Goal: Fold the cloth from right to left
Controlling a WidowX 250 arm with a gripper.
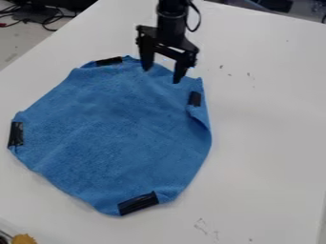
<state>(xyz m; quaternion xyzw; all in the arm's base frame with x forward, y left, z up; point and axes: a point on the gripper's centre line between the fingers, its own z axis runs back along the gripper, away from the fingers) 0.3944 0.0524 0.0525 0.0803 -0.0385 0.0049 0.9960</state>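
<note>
we see the blue cloth [115, 138] spread on the white surface [267, 143], black strips [138, 203] along its rim, right edge rumpled, the gripper [161, 76] at its far edge, jaws apart.

Cloth [121, 128] on table [267, 157], tape strips [138, 203] along its edges, claw [161, 75] over far edge

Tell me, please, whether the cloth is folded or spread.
Spread: the blue cloth lies mostly flat, its four black tape strips far apart.
</note>
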